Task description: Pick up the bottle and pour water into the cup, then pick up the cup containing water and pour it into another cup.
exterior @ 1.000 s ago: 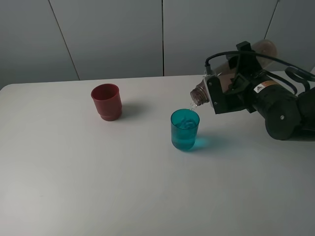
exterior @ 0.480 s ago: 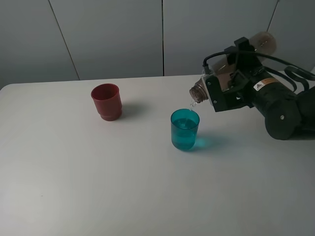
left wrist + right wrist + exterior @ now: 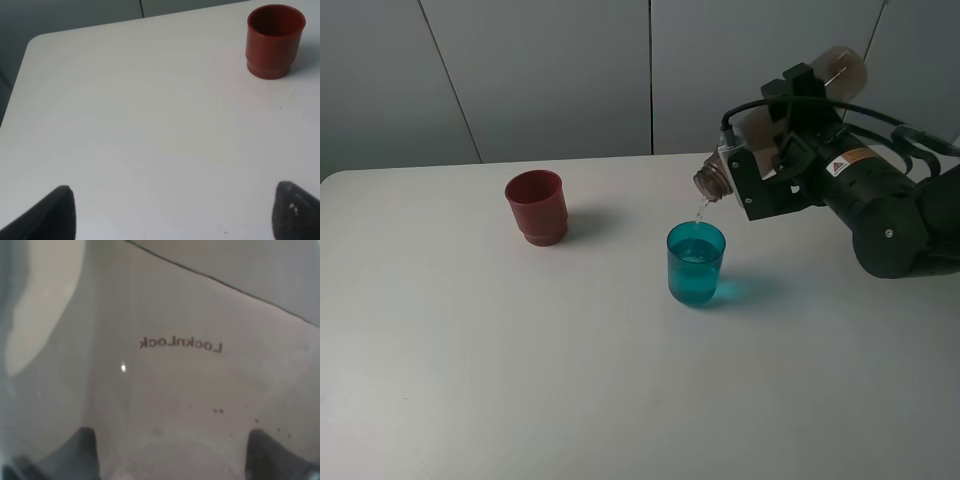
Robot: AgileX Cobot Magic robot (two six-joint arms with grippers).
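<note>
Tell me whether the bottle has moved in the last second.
Yes. The bottle has tipped steeper: its mouth shifted slightly left and higher above the cup, which stayed put.

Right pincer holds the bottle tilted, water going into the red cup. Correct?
Wrong cup. The right pincer does hold the bottle tilted, but its mouth is above the teal cup, and a thin stream falls into that one. The red cup stands apart on the left side of the table. The exterior high view shows this.
</note>
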